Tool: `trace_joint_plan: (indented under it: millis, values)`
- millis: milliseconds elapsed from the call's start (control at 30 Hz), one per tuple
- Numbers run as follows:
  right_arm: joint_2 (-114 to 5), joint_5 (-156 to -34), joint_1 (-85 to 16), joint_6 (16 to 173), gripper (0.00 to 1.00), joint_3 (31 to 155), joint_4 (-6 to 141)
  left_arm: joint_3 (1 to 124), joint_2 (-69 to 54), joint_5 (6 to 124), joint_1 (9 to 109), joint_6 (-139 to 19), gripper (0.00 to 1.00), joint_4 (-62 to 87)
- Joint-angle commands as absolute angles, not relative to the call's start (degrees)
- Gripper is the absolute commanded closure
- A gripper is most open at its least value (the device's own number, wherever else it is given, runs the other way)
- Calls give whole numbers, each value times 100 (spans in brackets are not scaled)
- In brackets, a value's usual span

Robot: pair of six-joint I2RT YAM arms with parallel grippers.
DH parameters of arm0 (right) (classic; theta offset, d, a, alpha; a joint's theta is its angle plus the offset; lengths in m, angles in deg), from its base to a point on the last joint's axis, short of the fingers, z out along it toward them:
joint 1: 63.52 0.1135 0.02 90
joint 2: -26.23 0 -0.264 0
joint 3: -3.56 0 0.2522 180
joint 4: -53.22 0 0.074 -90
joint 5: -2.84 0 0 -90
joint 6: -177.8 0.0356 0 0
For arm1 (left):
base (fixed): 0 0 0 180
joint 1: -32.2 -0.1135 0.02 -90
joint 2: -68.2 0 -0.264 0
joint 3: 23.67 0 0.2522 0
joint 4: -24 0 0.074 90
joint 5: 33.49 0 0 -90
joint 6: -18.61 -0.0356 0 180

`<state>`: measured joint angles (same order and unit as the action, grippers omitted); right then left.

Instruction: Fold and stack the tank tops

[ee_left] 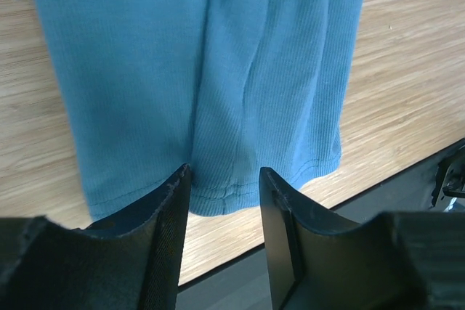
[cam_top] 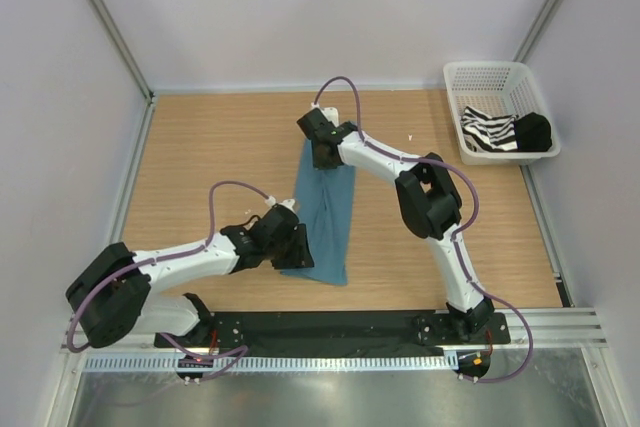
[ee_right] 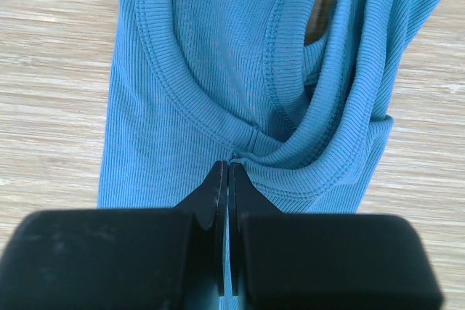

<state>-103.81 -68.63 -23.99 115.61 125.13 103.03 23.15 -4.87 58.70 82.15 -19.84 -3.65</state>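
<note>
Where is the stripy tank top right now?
In the top view, the striped tank top lies inside the white basket at the far right corner of the table, next to a black item, well away from the teal tank top.

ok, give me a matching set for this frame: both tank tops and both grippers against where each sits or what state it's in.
Things:
1. teal tank top
2. striped tank top
3. left gripper
4. right gripper

Place or state:
A. in the white basket
B. open, at the hem end
C. laid out lengthwise on the table
D. shut on the neckline end

Pairs: 1-C, 2-A, 3-B, 4-D
</note>
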Motion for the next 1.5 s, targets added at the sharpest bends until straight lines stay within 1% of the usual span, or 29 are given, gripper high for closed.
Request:
trace_joint_plan:
  millis: [0,33,233,333,633,833,1100,1200,1233,1267,1333,1467]
  values:
    - [-10025,-6747,-2414,11645,99,12727,10125,2612,-650,5879,8370,-2086,57,-137]
    - [-10016,-6755,-2423,11637,99,12736,10117,2630,-676,5879,8396,-2085,57,-137]
    - [-10034,-6817,-2502,11672,99,12780,10108,2665,-852,5853,8511,-2042,75,-198]
    - [-9990,-6826,-2554,11680,99,12806,10117,2665,-861,5853,8555,-2015,100,-207]
    - [-9972,-6843,-2695,11680,99,13078,10196,2621,-466,5932,8713,-1804,100,-233]
    - [-10165,-6905,-2730,11663,99,13324,10205,2533,-457,5958,8713,-1664,100,-190]
    - [-10508,-6975,-2739,11680,98,13316,10038,2287,-562,5888,8713,-1584,100,-14]
    - [-10614,-7054,-2739,11680,91,13316,10011,2296,-606,5888,8713,-1593,99,-22]
    - [-10622,-7089,-2748,11663,81,13316,10003,2287,-598,5879,8713,-1593,97,-22]
    - [-10649,-7107,-2748,11663,78,13316,9985,2296,-598,5888,8713,-1593,96,-22]
    - [-10640,-7116,-2739,11637,73,13342,10002,2313,-589,5870,8713,-1602,94,-66]
    - [-10517,-7151,-2739,11575,68,13342,9985,2401,-554,5704,8713,-1628,87,-259]
